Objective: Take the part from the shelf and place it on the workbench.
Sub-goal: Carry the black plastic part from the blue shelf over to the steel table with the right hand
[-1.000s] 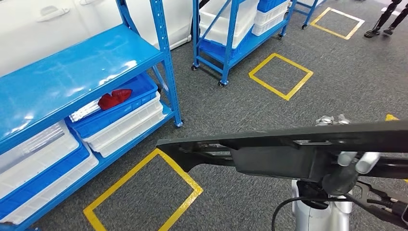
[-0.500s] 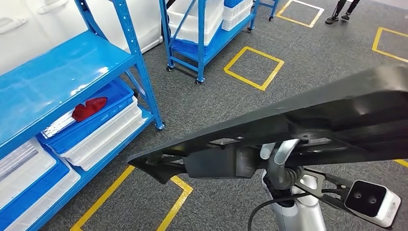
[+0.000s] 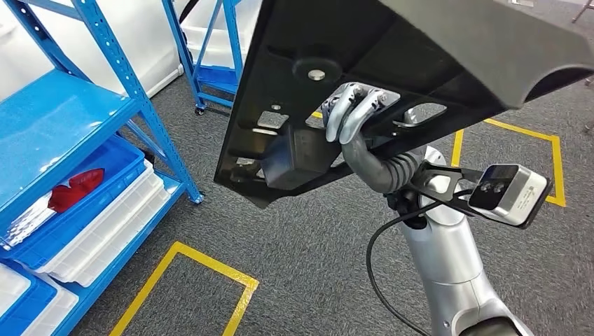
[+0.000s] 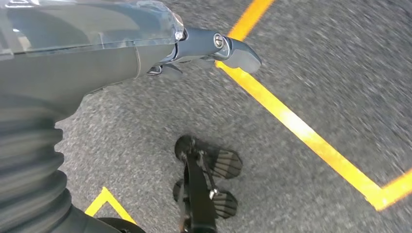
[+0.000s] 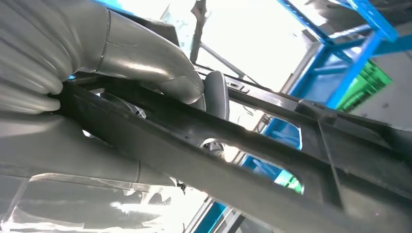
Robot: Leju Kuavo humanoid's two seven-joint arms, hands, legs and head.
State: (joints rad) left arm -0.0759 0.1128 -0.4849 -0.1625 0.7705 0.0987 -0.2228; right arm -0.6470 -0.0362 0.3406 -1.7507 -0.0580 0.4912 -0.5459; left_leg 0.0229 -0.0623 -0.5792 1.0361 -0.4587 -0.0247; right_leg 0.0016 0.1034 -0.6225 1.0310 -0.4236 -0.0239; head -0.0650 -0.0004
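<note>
The part [image 3: 420,42] is a large black moulded plastic panel with ribs, cut-outs and a boxy block on its underside. It is lifted high and tilted, close in front of the head camera. My right hand [image 3: 354,105] grips it from below, its fingers hooked through an opening. The right wrist view shows the hand [image 5: 145,73] clamped around a bar of the part [image 5: 243,160]. My left hand [image 4: 194,46] hangs over the grey floor, fingers stretched out, holding nothing.
A blue shelf [image 3: 70,119] stands at the left, with a blue bin [image 3: 105,175] holding a red item [image 3: 70,189] above white crates [image 3: 105,224]. A second blue wheeled rack [image 3: 210,63] is behind. Yellow tape squares [image 3: 210,266] mark the grey carpet.
The camera has swung right, so the shelf slid left in the picture. The part has risen and tilted from nearly level to steeply raised near the camera, still in my right hand.
</note>
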